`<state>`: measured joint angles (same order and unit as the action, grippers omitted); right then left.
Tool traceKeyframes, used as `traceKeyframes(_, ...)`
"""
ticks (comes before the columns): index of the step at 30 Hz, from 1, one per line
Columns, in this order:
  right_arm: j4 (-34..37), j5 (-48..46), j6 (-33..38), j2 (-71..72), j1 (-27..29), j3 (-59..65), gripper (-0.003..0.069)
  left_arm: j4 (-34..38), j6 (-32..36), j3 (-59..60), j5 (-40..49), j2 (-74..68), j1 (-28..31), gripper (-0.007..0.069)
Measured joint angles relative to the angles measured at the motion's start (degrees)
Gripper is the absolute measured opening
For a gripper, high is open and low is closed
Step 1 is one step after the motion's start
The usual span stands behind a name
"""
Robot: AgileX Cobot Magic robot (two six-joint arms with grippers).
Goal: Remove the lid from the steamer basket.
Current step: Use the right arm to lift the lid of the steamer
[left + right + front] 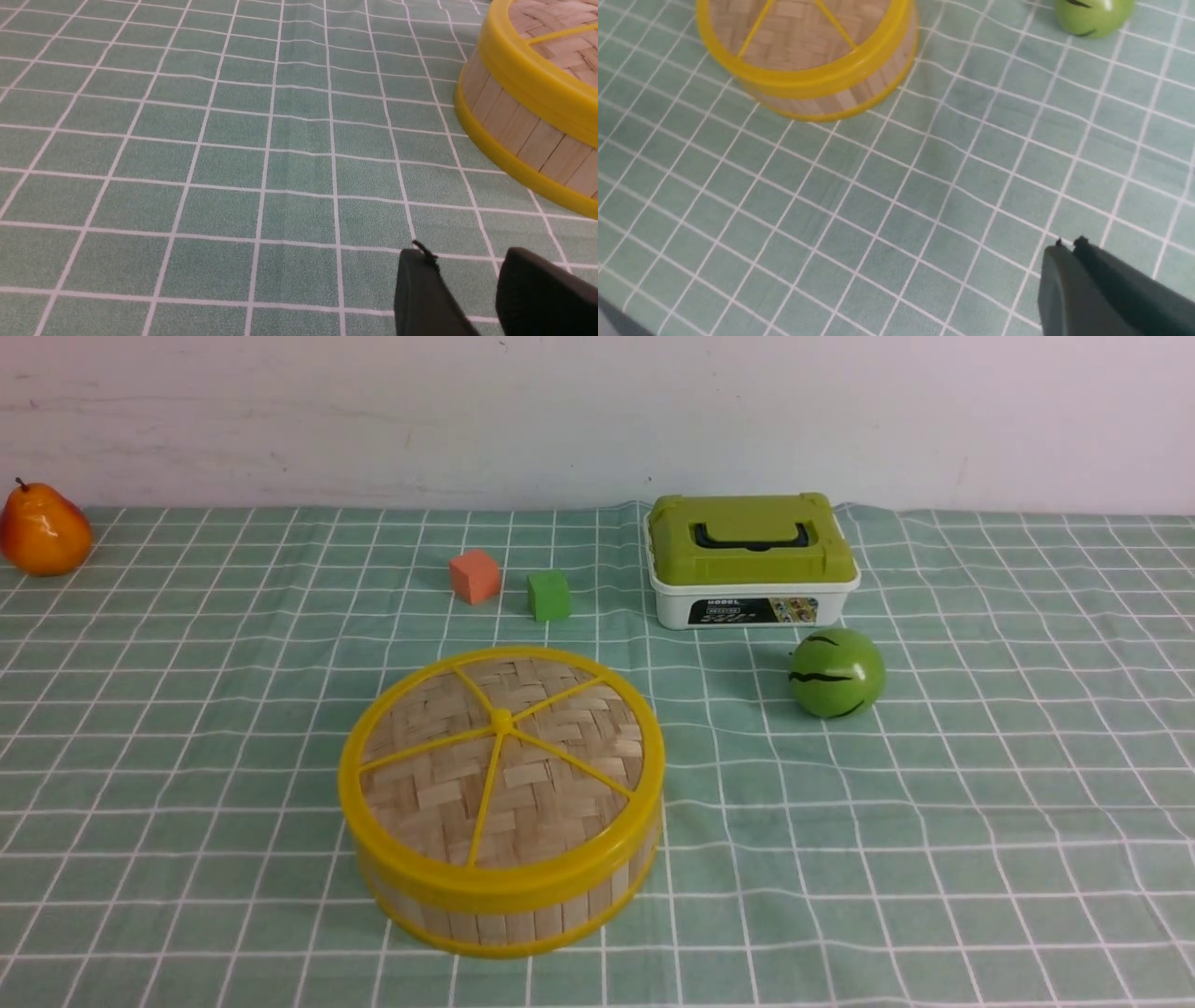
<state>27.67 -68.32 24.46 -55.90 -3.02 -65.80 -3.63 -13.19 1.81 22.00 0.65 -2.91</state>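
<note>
Left hand (467,261): hanging near the steamer basket (514,135), fingers standing apart;
Right hand (1069,244): hanging above the table (878,210) — fingers pressing together;
Lid (501,756): sitting flat on the steamer basket — well apart from both hands.

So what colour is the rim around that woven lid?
Yellow, as are the spokes of the lid; clearest in the front view.

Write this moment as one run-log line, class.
lid: on basket, untouched | left end effector: open, near basket, not touching | right end effector: shut, away from basket
</note>
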Motion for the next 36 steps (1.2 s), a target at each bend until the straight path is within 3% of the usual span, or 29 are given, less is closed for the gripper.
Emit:
traceKeyframes(5, -7.5, -3.0, -2.8, -12.9, -10.8, -12.8, 0.0001, 0.0, 0.0, 0.0, 0.0, 0.0, 0.0, 0.0239)
traceKeyframes(8, -18.0, -3.3, -9.1, -24.2, -22.1, -22.5, 0.0003, 0.0, 0.0, 0.0, 0.0, 0.0, 0.0, 0.0239)
traceKeyframes(13, -24.7, -3.3, -14.2, -37.0, -30.8, -33.0, 0.0015, 0.0, 0.0, 0.0, 0.0, 0.0, 0.0, 0.0239)
traceKeyframes(18, -23.9, -3.3, -14.8, -49.4, -34.2, -44.7, 0.0067, 0.0, 0.0, 0.0, 0.0, 0.0, 0.0, 0.0239)
traceKeyframes(22, -21.2, -3.3, -15.0, -59.0, -35.3, -55.1, 0.0195, 0.0, 0.0, 0.0, 0.0, 0.0, 0.0, 0.0239)
traceKeyframes(23, -21.1, -3.3, -15.0, -59.0, -35.3, -55.1, 0.0195, 0.0, 0.0, 0.0, 0.0, 0.0, 0.0, 0.0239)
traceKeyframes(24, -20.1, -3.2, -15.8, -62.7, -35.3, -58.7, 0.0276, 0.0, 0.0, 0.0, 0.0, 0.0, 0.0, 0.0239)
traceKeyframes(27, -19.8, -3.1, -17.4, -66.4, -35.3, -61.4, 0.0367, 0.0, 0.0, 0.0, 0.0, 0.0, 0.0, 0.0239)
traceKeyframes(28, -19.9, -2.0, -18.0, -68.9, -35.3, -62.2, 0.0427, 0.0, 0.0, 0.0, 0.0, 0.0, 0.0, 0.0239)
traceKeyframes(36, -19.8, 1.0, -18.4, -73.6, -35.8, -62.3, 0.0464, 0.0, 0.0, 0.0, 0.0, 0.0, 0.0, 0.0239)
